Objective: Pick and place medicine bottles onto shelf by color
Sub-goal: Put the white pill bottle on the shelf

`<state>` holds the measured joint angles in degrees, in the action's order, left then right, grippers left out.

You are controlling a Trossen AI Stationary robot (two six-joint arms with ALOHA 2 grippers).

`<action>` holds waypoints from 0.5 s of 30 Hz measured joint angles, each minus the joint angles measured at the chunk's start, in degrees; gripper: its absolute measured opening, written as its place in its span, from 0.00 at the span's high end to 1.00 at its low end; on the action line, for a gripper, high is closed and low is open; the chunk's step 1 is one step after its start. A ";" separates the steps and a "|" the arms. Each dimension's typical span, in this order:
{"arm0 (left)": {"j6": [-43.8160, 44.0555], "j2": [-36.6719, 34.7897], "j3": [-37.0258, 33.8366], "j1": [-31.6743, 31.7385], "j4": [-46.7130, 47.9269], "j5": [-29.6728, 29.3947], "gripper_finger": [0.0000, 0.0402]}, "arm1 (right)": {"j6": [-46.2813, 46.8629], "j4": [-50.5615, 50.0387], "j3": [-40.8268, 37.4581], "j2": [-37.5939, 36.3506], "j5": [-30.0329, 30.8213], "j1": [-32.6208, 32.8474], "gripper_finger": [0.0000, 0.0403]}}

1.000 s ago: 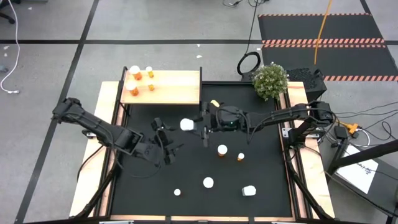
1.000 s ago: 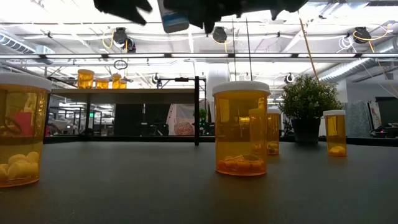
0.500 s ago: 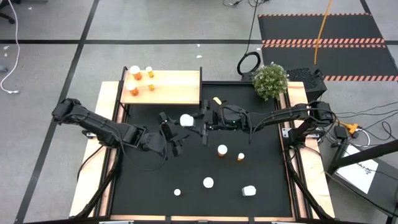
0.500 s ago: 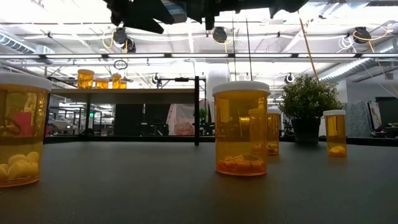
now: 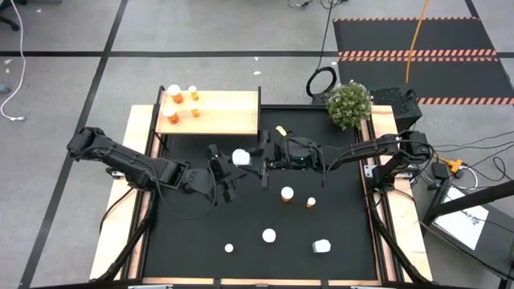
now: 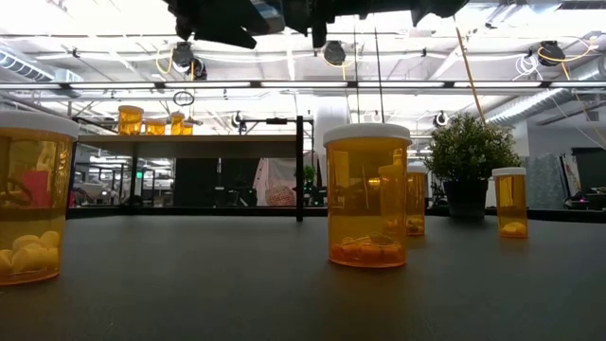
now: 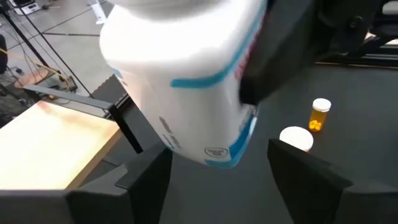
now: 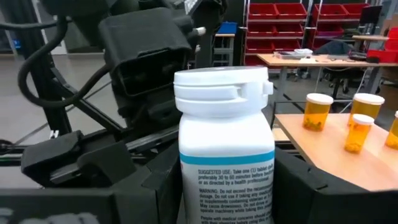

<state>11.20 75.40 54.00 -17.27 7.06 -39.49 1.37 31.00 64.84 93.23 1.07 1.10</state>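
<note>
One held bottle: white plastic medicine bottle with a blue-banded label (image 8: 226, 155), upright, raised above the black mat (image 5: 193, 233), between the two tools, just in front of the shelf's near right corner.
Right tool (image 5: 259, 157): pinching this white bottle, a finger on either side of its body.
Left tool (image 5: 227, 172): fingers (image 7: 311, 180) spread on either side of the same bottle's lower end; whether they touch it cannot be told.
Shelf: flat light-wood board on thin black legs (image 5: 229, 112) at the bench's far left; four orange white-capped bottles (image 5: 174, 94) stand at its left end.
Mat bottles: two orange ones (image 5: 287, 193) near the middle; two more orange ones and a white one (image 5: 269, 235) nearer the front edge, well apart.
Beyond: potted green plant (image 5: 349, 104) at the far right corner.
</note>
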 joint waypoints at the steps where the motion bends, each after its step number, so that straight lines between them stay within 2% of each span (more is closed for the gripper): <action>1: 0.11 0.00 0.00 0.11 -0.15 0.05 0.31 | -0.37 -0.05 0.00 0.00 -0.22 0.11 0.56; 5: -0.54 0.00 0.00 0.23 -1.32 0.67 0.24 | -0.97 0.01 0.00 0.00 -2.91 0.13 0.56; 9: -2.17 0.00 0.00 0.21 -3.18 1.10 0.18 | -0.97 -0.03 0.00 0.00 -2.89 0.13 0.56; 12: -2.21 0.00 0.00 0.21 -3.87 1.10 0.20 | -1.57 -0.43 0.00 0.00 -2.89 0.13 0.56; 15: -2.42 -0.04 0.00 0.21 -4.19 1.94 0.26 | -2.24 -1.28 0.00 0.00 -2.87 0.23 0.56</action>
<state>8.78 75.35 54.00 -17.06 2.87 -37.55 -0.87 29.72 64.84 93.23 -1.80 1.34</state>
